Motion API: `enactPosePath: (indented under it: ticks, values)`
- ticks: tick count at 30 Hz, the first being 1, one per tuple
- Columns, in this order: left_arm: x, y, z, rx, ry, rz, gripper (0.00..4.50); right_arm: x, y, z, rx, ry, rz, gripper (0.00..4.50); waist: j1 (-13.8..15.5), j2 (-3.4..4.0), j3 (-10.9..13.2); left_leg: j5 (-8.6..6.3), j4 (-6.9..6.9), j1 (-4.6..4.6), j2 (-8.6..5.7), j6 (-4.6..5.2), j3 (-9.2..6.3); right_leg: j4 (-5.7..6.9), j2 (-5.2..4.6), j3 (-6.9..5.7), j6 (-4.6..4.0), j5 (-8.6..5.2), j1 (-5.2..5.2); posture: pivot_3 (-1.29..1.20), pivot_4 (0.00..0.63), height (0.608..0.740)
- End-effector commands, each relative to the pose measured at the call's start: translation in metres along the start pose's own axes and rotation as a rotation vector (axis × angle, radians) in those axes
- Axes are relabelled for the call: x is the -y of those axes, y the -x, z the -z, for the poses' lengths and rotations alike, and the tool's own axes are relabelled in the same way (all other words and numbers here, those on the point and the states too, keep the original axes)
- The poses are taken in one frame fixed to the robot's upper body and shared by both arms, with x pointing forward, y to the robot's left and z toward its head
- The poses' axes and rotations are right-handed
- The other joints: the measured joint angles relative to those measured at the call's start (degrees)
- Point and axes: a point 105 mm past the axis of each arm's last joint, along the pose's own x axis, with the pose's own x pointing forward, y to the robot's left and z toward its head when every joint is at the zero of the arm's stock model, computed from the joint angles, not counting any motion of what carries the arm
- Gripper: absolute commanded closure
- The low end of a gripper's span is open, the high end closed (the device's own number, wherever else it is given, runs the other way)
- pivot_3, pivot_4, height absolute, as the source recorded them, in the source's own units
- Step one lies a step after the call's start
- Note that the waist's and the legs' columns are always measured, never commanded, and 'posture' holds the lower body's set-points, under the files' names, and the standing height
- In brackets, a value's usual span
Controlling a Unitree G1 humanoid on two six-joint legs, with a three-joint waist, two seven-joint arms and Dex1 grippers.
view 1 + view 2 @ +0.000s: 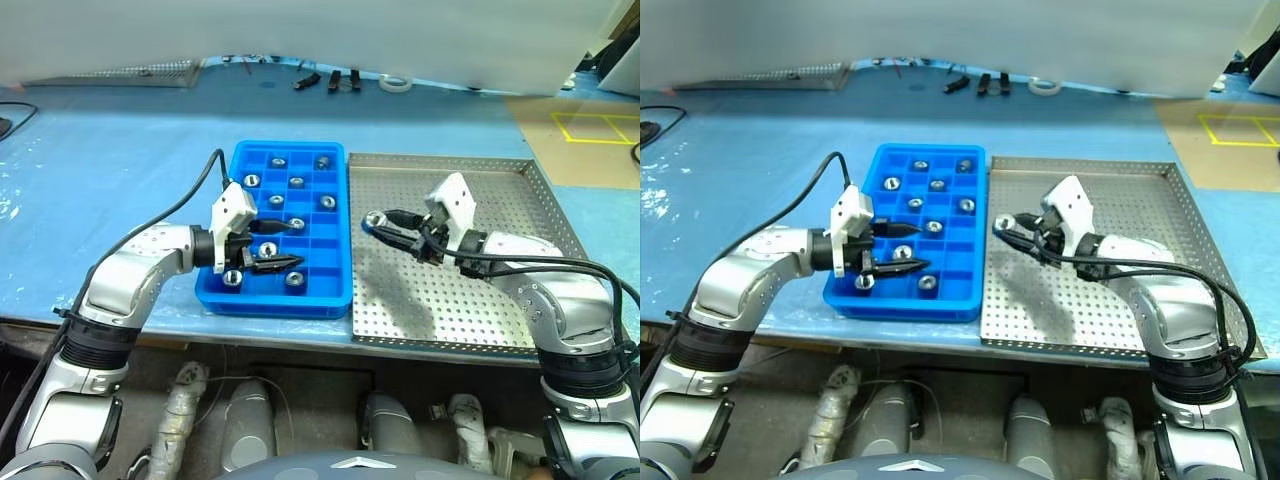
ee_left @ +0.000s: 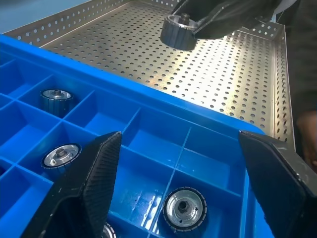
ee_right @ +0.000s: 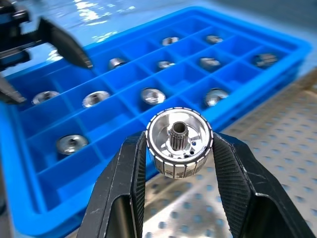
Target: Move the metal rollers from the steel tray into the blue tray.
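Right gripper (image 3: pixel 179 148) clamped on a shiny silver metal roller (image 3: pixel 179 143), above the perforated steel tray (image 1: pixel 480 190). Left gripper (image 1: pixel 270 246) fingers apart over the blue compartmented plastic tray (image 1: pixel 232 300).

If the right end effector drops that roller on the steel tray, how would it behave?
The roller looks like solid metal, so probably stiff and heavy for its size. Its round ribbed side suggests it may roll across the steel tray; polished faces could be slippery.
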Motion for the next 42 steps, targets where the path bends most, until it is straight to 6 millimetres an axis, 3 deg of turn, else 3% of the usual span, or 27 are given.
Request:
enactPosePath:
  ticks: [1,7,12,24,32,42]
  values:
    - [0.001,0.009,-0.008,0.010,-0.027,-0.016,0.51,-0.018,-0.013,-0.011,0.036,0.055,-0.107,2.89,0.13,0.00,0.00,0.00,-0.01,-0.01,0.00,0.00,0.00,0.00,0.00,0.00,0.00,0.00,0.00,0.00,0.150,0.740]
    - [0.005,0.018,-0.002,-0.003,-0.009,-0.064,0.51,-0.011,-0.034,0.006,-0.040,0.094,-0.126,2.89,0.56,0.00,0.00,0.02,-0.02,-0.04,-0.02,-0.03,0.00,-0.01,-0.03,-0.03,-0.01,0.00,-0.01,0.06,0.150,0.740]
    - [0.007,0.023,0.000,-0.010,-0.001,-0.097,0.51,-0.002,-0.037,0.002,-0.032,0.113,-0.121,2.89,0.80,-0.01,0.00,0.01,-0.02,-0.12,-0.03,-0.02,-0.02,-0.03,-0.04,-0.07,-0.01,0.00,-0.02,0.08,0.150,0.740]
    - [0.005,0.030,0.002,-0.011,0.016,-0.137,0.51,-0.002,-0.049,-0.004,-0.010,0.107,-0.125,2.89,0.78,-0.01,0.00,0.00,-0.02,-0.10,-0.01,0.00,-0.05,0.00,-0.03,-0.08,-0.01,0.00,-0.02,0.09,0.150,0.740]
    - [0.001,0.027,0.004,-0.008,0.028,-0.129,0.51,0.002,-0.045,-0.013,0.029,0.119,-0.114,0.13,0.85,-0.01,0.00,0.02,-0.01,-0.12,-0.02,-0.03,-0.05,-0.02,-0.02,-0.08,-0.01,0.00,-0.01,0.07,0.150,0.740]
    - [-0.004,0.014,-0.001,-0.005,0.012,-0.058,0.51,0.018,-0.019,-0.015,0.036,0.092,0.010,0.03,0.70,-0.01,0.00,0.07,0.03,-0.11,-0.03,-0.10,-0.04,0.01,-0.02,-0.05,-0.02,0.00,-0.01,-0.02,0.150,0.740]
